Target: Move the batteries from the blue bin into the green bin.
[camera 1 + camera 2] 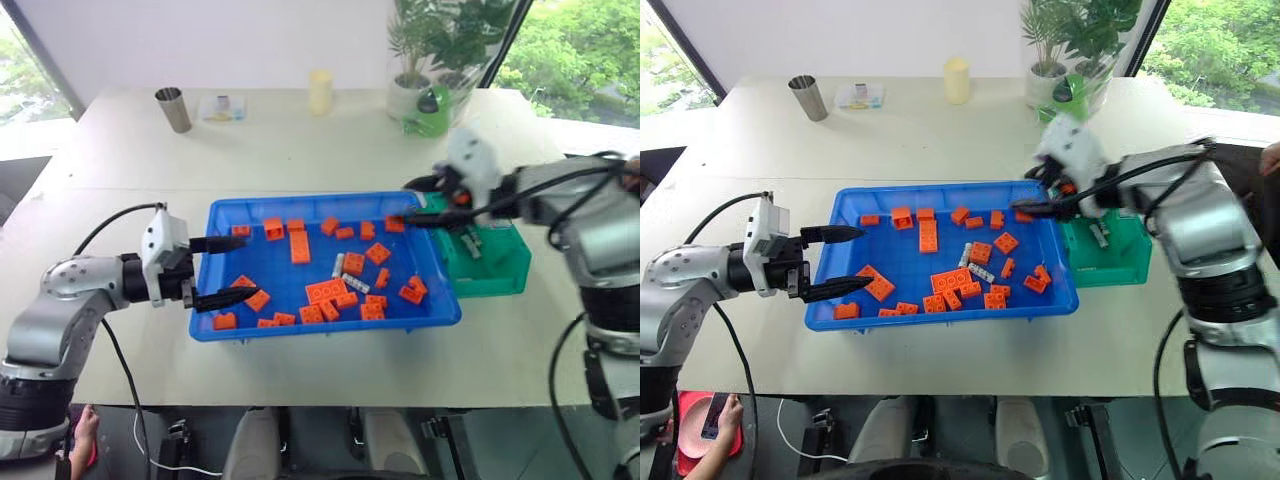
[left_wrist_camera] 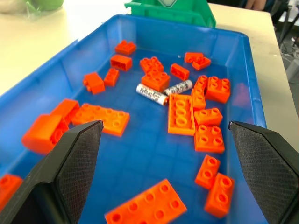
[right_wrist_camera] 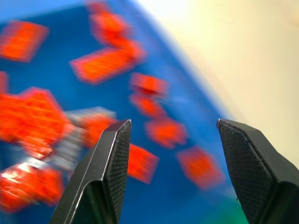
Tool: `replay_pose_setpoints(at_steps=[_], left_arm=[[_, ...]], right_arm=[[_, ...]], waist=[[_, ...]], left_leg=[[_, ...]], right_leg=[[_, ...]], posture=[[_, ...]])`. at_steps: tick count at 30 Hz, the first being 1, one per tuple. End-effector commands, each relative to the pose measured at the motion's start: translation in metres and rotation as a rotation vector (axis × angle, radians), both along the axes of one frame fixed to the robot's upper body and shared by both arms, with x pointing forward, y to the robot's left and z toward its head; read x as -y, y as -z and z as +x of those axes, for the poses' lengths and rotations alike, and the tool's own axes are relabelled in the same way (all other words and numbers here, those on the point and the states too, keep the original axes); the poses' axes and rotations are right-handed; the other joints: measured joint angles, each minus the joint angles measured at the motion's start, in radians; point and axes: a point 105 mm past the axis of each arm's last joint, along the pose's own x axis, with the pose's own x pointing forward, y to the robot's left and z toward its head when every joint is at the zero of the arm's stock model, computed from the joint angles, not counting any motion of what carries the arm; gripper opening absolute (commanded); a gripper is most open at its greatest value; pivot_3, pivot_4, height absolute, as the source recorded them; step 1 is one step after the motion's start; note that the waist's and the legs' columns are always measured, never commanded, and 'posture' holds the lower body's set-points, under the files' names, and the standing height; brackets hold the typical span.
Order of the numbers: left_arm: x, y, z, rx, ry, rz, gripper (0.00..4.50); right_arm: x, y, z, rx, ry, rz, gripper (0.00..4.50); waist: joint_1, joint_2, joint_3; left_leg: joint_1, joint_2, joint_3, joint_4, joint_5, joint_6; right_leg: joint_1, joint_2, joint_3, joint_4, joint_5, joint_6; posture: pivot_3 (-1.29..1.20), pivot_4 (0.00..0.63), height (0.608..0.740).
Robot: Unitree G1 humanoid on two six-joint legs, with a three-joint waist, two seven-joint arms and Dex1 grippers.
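Observation:
The blue bin (image 1: 205,318) holds many orange bricks and two batteries (image 1: 338,265) (image 1: 355,283) near its middle, which also show in the left wrist view (image 2: 152,94) (image 2: 179,87). The green bin (image 1: 500,275) touches the blue bin's right side, and two batteries lie inside it. My left gripper (image 1: 250,265) is open and empty, reaching over the blue bin's left rim above the bricks. My right gripper (image 1: 412,203) hangs open and empty over the blue bin's far right corner, beside the green bin. The right wrist view (image 3: 173,123) is blurred.
At the table's far side stand a metal cup (image 1: 174,108), a small tray (image 1: 222,107), a cream cylinder (image 1: 320,92), a potted plant (image 1: 410,85) and a green watering can (image 1: 432,112). A person's hand (image 1: 85,435) shows below the table's front left edge.

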Motion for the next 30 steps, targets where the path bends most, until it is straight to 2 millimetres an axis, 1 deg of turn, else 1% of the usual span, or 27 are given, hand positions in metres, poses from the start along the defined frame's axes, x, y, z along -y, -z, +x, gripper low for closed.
replay_pose_setpoints(at_steps=[1, 3, 6, 10, 17, 21, 24, 27, 28, 29, 30], left_arm=[[0.002, -0.013, -0.004, 0.05, 0.009, -0.007, 4.5], [0.002, -0.014, -0.004, 0.052, 0.009, -0.005, 4.5], [0.003, -0.015, -0.005, 0.061, 0.005, -0.004, 4.5], [0.002, -0.017, -0.007, 0.066, 0.0, -0.005, 4.5], [0.002, -0.018, -0.007, 0.073, -0.009, -0.009, 4.5], [0.002, -0.019, -0.006, 0.079, -0.014, -0.011, 4.5], [0.001, -0.019, -0.004, 0.08, -0.018, -0.009, 4.5], [0.001, -0.019, -0.003, 0.083, -0.02, -0.011, 4.5], [0.002, -0.019, -0.002, 0.084, -0.019, -0.011, 4.5], [0.003, -0.02, -0.002, 0.085, -0.018, -0.012, 4.5], [0.003, -0.02, -0.002, 0.086, -0.016, -0.012, 4.5]], right_arm=[[-0.023, 0.015, -0.005, 0.017, -0.086, -0.062, 2.98], [-0.037, 0.026, -0.002, 0.015, -0.115, -0.087, 2.98], [-0.049, 0.038, 0.008, 0.06, -0.15, -0.155, 2.98], [-0.05, 0.045, 0.013, 0.053, -0.177, -0.193, 2.98], [-0.051, 0.066, 0.021, 0.005, -0.182, -0.231, 2.98], [-0.057, 0.061, 0.016, -0.014, -0.196, -0.199, 2.98], [-0.055, 0.06, 0.016, -0.013, -0.19, -0.196, 2.98], [-0.053, 0.062, 0.016, -0.021, -0.176, -0.194, 3.76], [-0.052, 0.063, 0.015, -0.026, -0.174, -0.194, 4.18], [-0.051, 0.064, 0.014, -0.031, -0.174, -0.196, 4.42], [-0.05, 0.066, 0.013, -0.042, -0.175, -0.197, 4.42]], waist=[[0.001, 0.0, 0.0], [-0.002, -0.001, 0.0], [-0.005, -0.001, 0.0], [-0.002, -0.001, 0.0], [-0.006, -0.001, 0.0], [-0.006, -0.001, 0.0], [-0.004, -0.001, 0.0], [-0.004, -0.001, 0.0], [-0.004, -0.001, 0.0], [-0.004, -0.001, 0.0], [-0.004, -0.001, 0.0]], left_leg=[[-0.001, 0.0, 0.0, 0.001, 0.0, 0.0], [-0.001, -0.001, 0.001, 0.002, 0.0, 0.0], [-0.001, -0.001, 0.001, 0.002, 0.0, 0.0], [-0.001, -0.002, 0.001, 0.002, 0.0, 0.0], [-0.001, -0.002, 0.001, 0.002, 0.0, 0.0], [0.0, -0.001, 0.001, 0.002, 0.0, 0.0], [0.0, -0.001, 0.001, 0.002, 0.0, 0.0], [0.0, -0.001, 0.001, 0.002, 0.0, 0.0], [0.0, -0.001, 0.001, 0.002, 0.0, 0.0], [0.0, -0.001, 0.001, 0.002, 0.0, 0.0], [0.0, -0.001, 0.001, 0.002, 0.0, 0.0]], right_leg=[[0.0, -0.001, 0.0, 0.0, 0.0, 0.0], [0.001, -0.002, 0.0, -0.002, 0.0, 0.0], [0.001, -0.002, 0.0, -0.003, 0.0, 0.0], [0.0, -0.001, 0.0, -0.001, 0.0, 0.0], [0.0, 0.0, 0.0, 0.0, 0.0, 0.0], [0.001, 0.0, 0.0, 0.0, 0.0, 0.0], [0.001, 0.0, 0.0, 0.0, 0.0, 0.0], [0.001, 0.0, 0.0, 0.0, 0.0, 0.0], [0.001, 0.0, 0.0, 0.0, 0.0, 0.0], [0.001, 0.0, 0.0, 0.0, 0.0, 0.0], [0.001, 0.0, 0.0, 0.0, 0.0, 0.0]], posture=[[0.0, 0.15, 0.736], [0.0, 0.15, 0.736], [0.0, 0.15, 0.736], [0.0, 0.15, 0.736], [0.0, 0.15, 0.736], [0.0, 0.15, 0.736], [0.0, 0.15, 0.736], [0.0, 0.15, 0.736], [0.0, 0.15, 0.736], [0.0, 0.15, 0.736], [0.0, 0.15, 0.736]])
